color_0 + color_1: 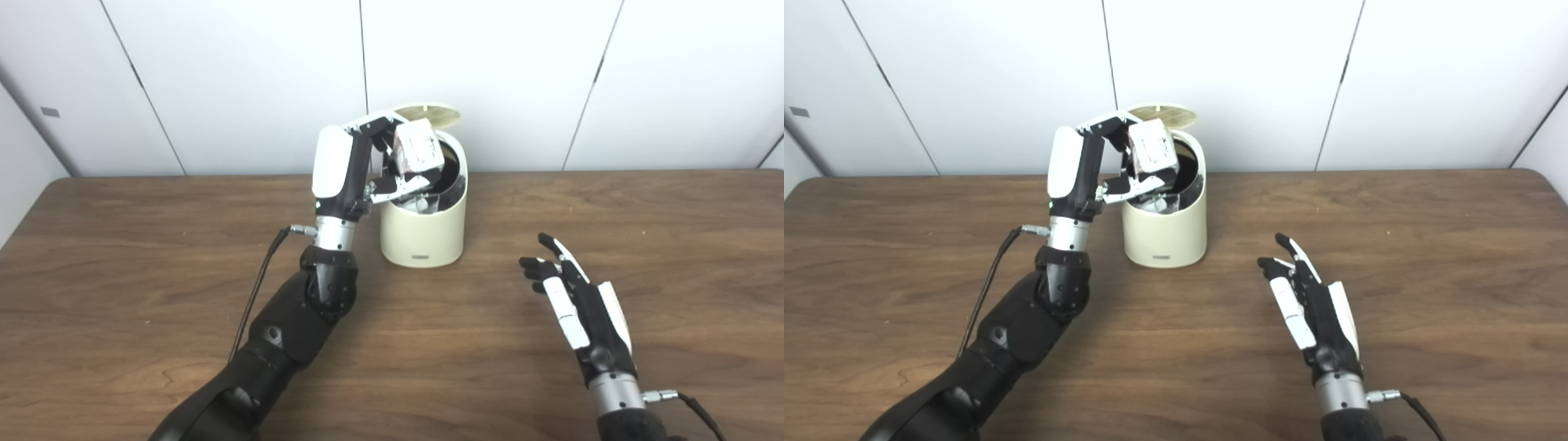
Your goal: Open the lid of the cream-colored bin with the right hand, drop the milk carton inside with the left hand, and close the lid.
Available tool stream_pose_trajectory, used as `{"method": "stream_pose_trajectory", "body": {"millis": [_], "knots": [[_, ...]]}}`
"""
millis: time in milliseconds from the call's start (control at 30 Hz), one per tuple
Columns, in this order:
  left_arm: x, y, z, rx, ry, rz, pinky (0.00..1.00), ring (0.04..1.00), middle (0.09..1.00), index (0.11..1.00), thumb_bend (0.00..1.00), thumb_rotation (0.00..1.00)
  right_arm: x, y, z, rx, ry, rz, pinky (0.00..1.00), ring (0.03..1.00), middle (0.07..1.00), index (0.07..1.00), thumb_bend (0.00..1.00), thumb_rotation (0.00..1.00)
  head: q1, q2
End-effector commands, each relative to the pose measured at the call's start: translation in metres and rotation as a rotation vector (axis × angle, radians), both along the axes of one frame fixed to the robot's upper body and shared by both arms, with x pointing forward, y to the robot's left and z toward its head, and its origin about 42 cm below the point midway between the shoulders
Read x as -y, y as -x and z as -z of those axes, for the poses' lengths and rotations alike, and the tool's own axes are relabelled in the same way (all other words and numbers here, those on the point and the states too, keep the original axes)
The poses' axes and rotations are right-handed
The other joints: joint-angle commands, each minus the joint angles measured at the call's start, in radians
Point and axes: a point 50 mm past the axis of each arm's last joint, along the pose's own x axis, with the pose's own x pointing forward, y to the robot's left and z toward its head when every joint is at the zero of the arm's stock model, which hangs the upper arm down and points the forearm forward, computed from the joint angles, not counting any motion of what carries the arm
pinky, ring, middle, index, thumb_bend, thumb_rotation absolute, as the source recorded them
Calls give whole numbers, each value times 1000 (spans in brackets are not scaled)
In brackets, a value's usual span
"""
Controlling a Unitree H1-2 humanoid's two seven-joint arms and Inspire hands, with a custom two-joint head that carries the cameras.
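Observation:
The cream-colored bin (422, 236) stands at the back middle of the wooden table. Its round lid (427, 115) is tipped up and open behind the mouth. My left hand (361, 165) is raised at the bin's left rim and is shut on the white milk carton (418, 147), which it holds tilted over the open mouth. The carton also shows in the right eye view (1151, 146). Some white items lie inside the bin. My right hand (572, 297) is open and empty, low over the table to the right of the bin, well apart from it.
The brown wooden table (674, 245) ends at a white panelled wall (551, 79) just behind the bin. A black cable (260, 285) runs along my left forearm.

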Motion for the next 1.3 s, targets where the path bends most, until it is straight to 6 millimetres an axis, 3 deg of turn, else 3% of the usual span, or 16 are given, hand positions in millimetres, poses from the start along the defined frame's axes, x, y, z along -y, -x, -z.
{"method": "stream_pose_trajectory", "body": {"millis": [0,100,500,700,767,800,833,900,1267], "knots": [[7,-5,-27,62,7,20,409,475,567,571,950,10,0,-2,-14,78,12,3,753,760,751,892,476,1000,0,0],[6,-5,-27,45,-7,33,415,484,581,588,996,41,0,-3,-15,83,0,2,770,758,741,887,474,1000,-4,-1],[4,-5,-27,28,-13,48,428,500,595,600,1000,86,2,-5,-14,83,-27,10,831,766,712,867,486,1000,0,-1],[3,-4,-28,44,-5,41,420,490,583,590,1000,50,2,-6,-14,83,-34,5,799,762,714,869,467,1000,3,-3],[4,-2,-29,65,14,37,405,467,555,560,954,10,2,-6,-14,82,-25,7,817,762,712,868,469,1000,2,-5],[4,-1,-28,78,20,35,403,437,539,540,733,5,2,-6,-13,82,-24,6,818,761,713,868,470,1000,2,-5],[4,0,-28,91,21,32,406,424,528,521,595,1,2,-6,-13,82,-28,5,815,762,713,868,469,1000,2,-5],[4,2,-27,106,24,31,385,430,510,499,515,0,2,-7,-12,82,-34,3,813,759,711,868,464,1000,3,-8],[-7,20,-37,245,31,50,364,452,493,472,479,0,3,-11,-15,92,-73,-18,753,744,727,863,412,1000,6,-14]]}}
